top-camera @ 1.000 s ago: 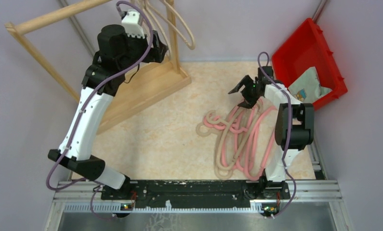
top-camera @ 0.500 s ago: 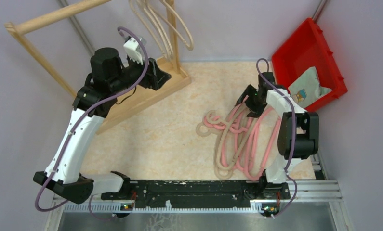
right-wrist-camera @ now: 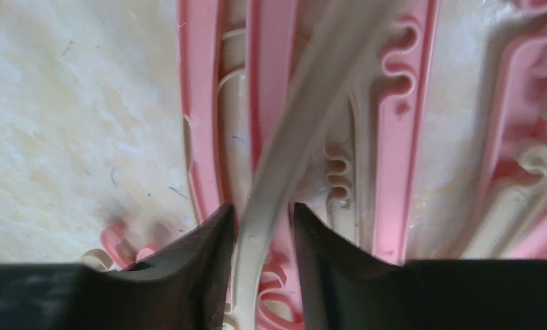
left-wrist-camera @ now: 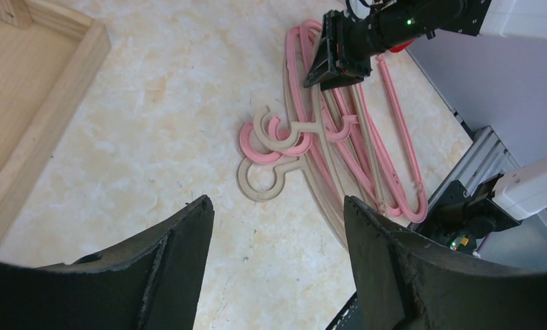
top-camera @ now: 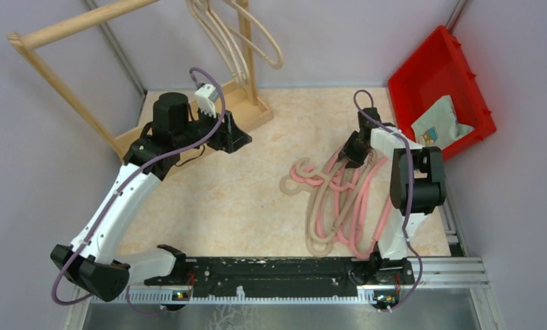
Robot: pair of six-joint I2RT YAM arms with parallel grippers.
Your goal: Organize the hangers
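A tangled pile of pink and beige hangers (top-camera: 339, 199) lies on the table at the right, hooks pointing left (left-wrist-camera: 260, 180). My right gripper (top-camera: 353, 150) is down on the far end of the pile. In the right wrist view its jaws (right-wrist-camera: 260, 210) are closed in on one beige hanger's bar (right-wrist-camera: 305, 103), with pink hangers (right-wrist-camera: 198, 103) underneath. Several beige hangers (top-camera: 236, 41) hang on the wooden rack. My left gripper (top-camera: 239, 137) hovers open and empty (left-wrist-camera: 277, 203) over bare table, left of the pile.
The wooden rack's base (top-camera: 208, 124) lies just behind my left gripper, with its poles rising at the back left. A red bin (top-camera: 439, 75) holding a bag (top-camera: 439, 124) stands at the back right. Grey walls close in on both sides.
My right gripper dropped onto the pile and closed from wide open onto the beige hanger. My left arm drew down and forward, away from the rack's hanging hangers.
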